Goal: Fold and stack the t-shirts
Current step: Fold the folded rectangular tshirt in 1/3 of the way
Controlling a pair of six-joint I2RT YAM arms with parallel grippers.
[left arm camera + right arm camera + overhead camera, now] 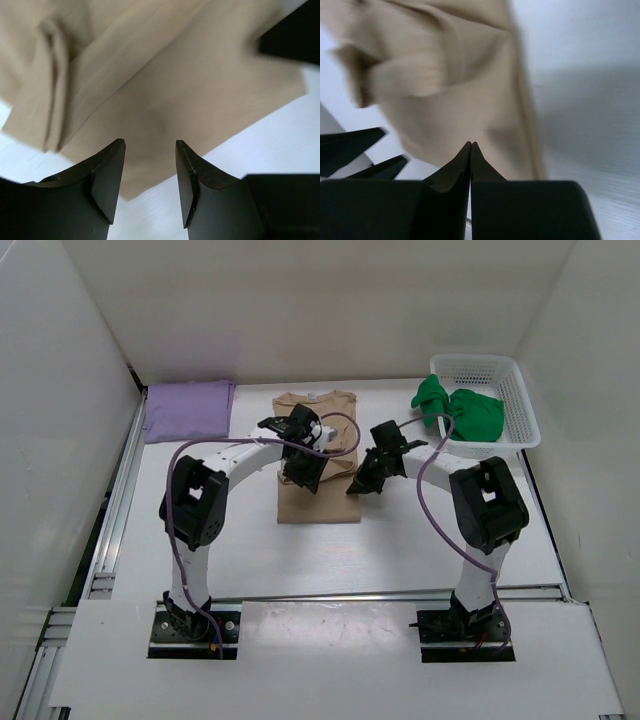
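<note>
- top external: the tan t-shirt (318, 502) lay folded narrow at the centre of the surface (330, 560), collar at the far end. the lavender t-shirt (190, 408) lay folded at the far left. the green t-shirt (462, 410) sat bunched in the basket (522, 400) at the far right.
- left wrist: the left end effector (150, 150) hung over the tan cloth near a corner, jaws partly open with nothing between them.
- right wrist: the right end effector (471, 149) was closed tip to tip at the shirt's right edge, with no cloth visibly pinched.
- step in hand, as judged: the crosswise fold. each side should take a near corner through all layers and carry both level towards the collar.
- obstructions: both wrists crowded the same shirt, so collision was the main risk. the basket stood well apart.
</note>
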